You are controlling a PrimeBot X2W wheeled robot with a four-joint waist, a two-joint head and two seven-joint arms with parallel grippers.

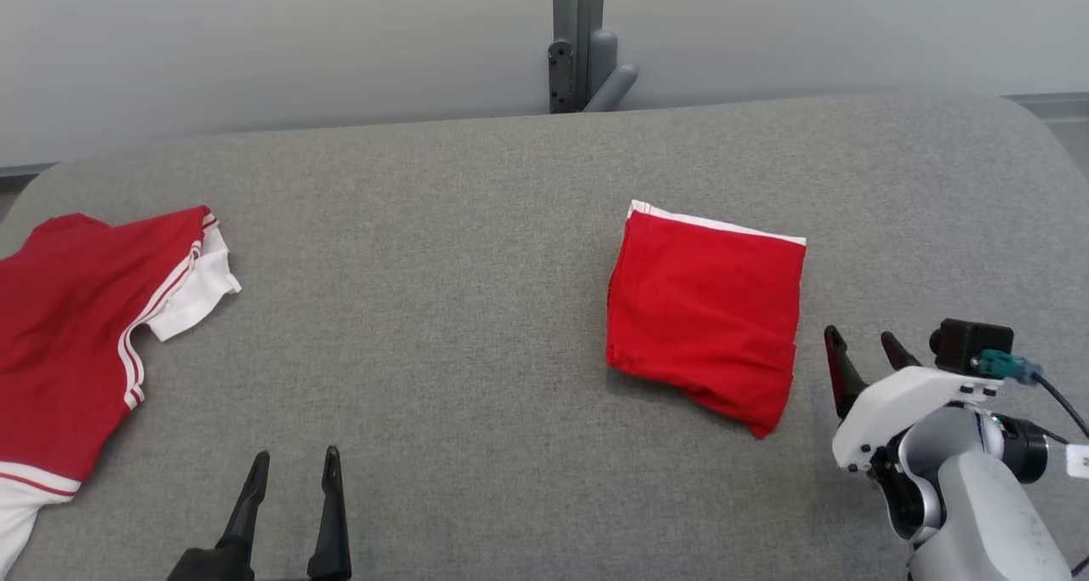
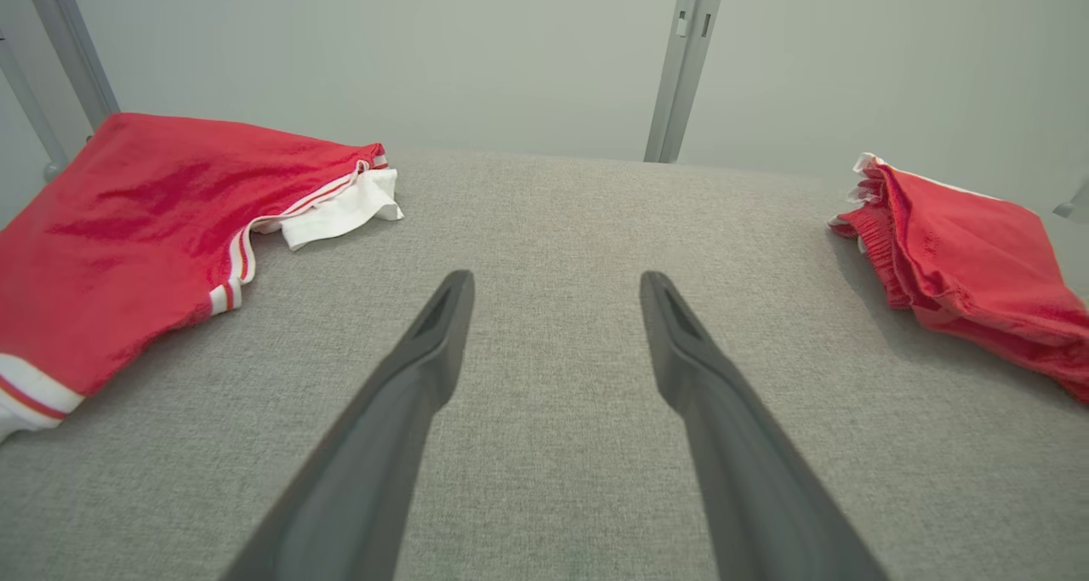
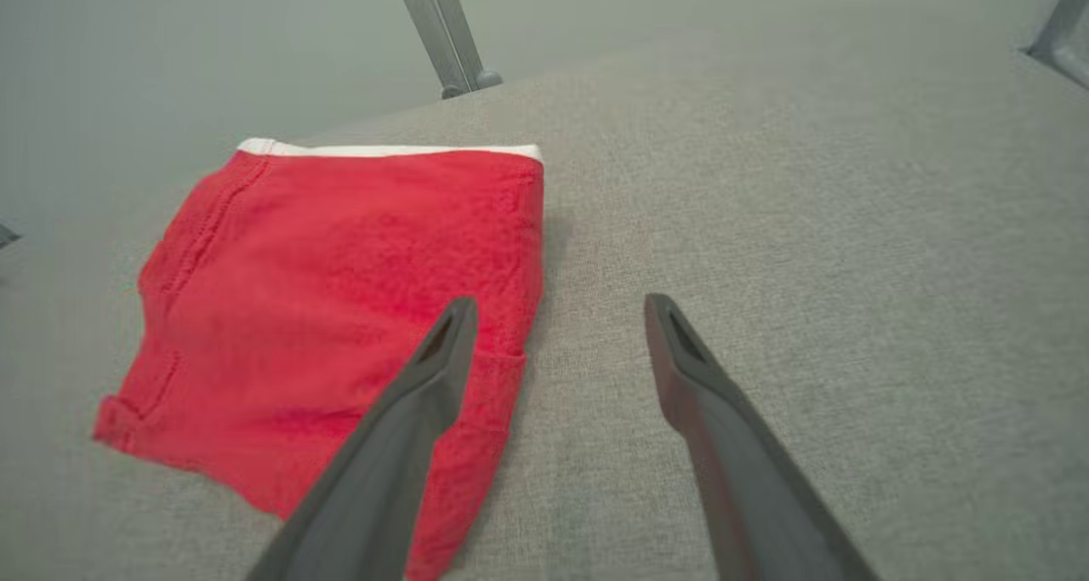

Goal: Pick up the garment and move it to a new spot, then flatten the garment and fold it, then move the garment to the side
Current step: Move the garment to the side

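A red garment [image 1: 706, 309] with a white band along its far edge lies folded into a rough square on the grey cloth-covered table [image 1: 442, 309], right of centre. My right gripper [image 1: 859, 336] stands open just right of the folded garment's near right corner, holding nothing; in the right wrist view the garment [image 3: 340, 309] lies left of and partly behind the left finger of that gripper [image 3: 557, 304]. My left gripper [image 1: 293, 458] is open and empty at the near edge, over bare table. In the left wrist view this gripper [image 2: 553, 279] points between the two garments, the folded one [image 2: 970, 258] at right.
A second red garment with white trim and stripes [image 1: 76, 334] lies spread and unfolded at the table's left edge, also in the left wrist view [image 2: 128, 232]. A grey metal post [image 1: 578, 37] stands behind the table against a pale wall.
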